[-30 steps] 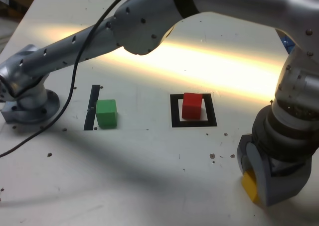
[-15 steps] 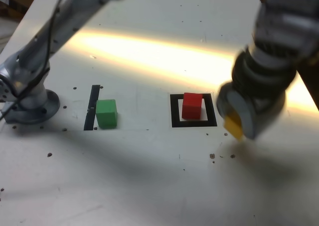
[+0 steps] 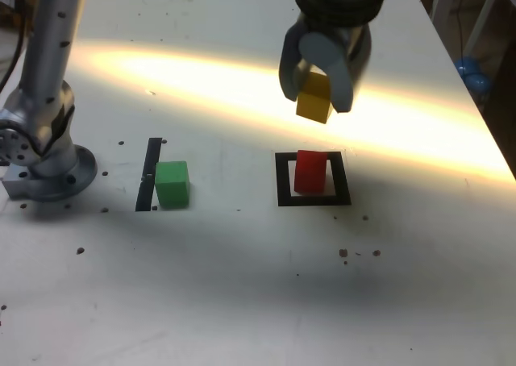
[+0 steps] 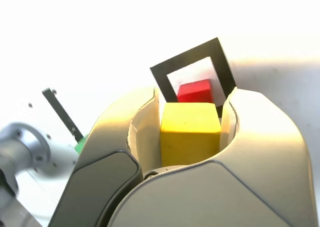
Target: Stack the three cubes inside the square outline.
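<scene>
While a broad band of yellow-edged light crosses the pale tabletop [image 3: 201, 285] in the exterior view, the gripper [image 3: 319, 88] holds the yellow cube [image 3: 314, 98] aloft, its jaws closed on opposite sides of the block. The red cube [image 3: 310, 172] stands inside the square outline [image 3: 284, 190], a black frame with a white centre. The green cube [image 3: 172, 185] stands to the exterior view's left, just beside a straight black strip [image 3: 148, 176]. Small dark marks dot the surface, several near the round arm base [image 3: 55, 176] at the exterior view's left. Soft shadow darkens the surface below the light band. Beyond the table's edge at the exterior view's right, the room is dark, with a blue object [image 3: 474, 77] of indeterminate kind and pale, leg-like bars [image 3: 484, 31].

The upper arm is cut off by the exterior view's top edge, and the wrist housing is slightly blurred. In the wrist view, the gripper's fingers [image 4: 270, 137] flank the yellow cube; the cube overlaps part of the red one, and one finger hides most of the green one. Part of the square outline is likewise covered. Glare washes out much of the tabletop there, leaving its detail illegible.
</scene>
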Robot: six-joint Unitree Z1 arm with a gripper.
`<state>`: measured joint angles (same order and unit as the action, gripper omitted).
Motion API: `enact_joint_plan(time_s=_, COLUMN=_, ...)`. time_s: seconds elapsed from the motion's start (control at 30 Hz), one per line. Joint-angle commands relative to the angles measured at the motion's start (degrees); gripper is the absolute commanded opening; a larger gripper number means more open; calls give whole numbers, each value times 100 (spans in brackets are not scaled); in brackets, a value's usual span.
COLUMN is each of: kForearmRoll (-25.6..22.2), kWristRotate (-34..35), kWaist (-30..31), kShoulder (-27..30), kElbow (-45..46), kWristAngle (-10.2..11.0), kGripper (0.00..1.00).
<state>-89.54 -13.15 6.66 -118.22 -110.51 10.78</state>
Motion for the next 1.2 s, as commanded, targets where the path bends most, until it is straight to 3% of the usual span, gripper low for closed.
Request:
enact_joint_plan(time_s=0.0, kForearmRoll=-17, kWristRotate=98, kWaist=-106, kShoulder=-26, kElbow=26, kWristAngle=-137, kGripper=33)
enact_joint_plan(time_s=0.2, kForearmRoll=146, kWristRotate=295, kWaist=-259, kShoulder=-149, kElbow=19, kWristAngle=-527, kGripper=33)
enact_joint_plan(time_s=0.4, kForearmRoll=296, kWristRotate=397, kWaist=-269, kShoulder=-278, kElbow=143, kWristAngle=-748, kGripper=33)
enact_joint_plan(time_s=0.8, kForearmRoll=570, kWristRotate=421, kWaist=-294, kShoulder=-347, kElbow=521, kWristAngle=-952, kGripper=34)
enact_joint_plan(time_s=1.17, kForearmRoll=752, kWristRotate=419, kWaist=-354, kShoulder=-363, kElbow=724, kWristAngle=-1004, kGripper=34)
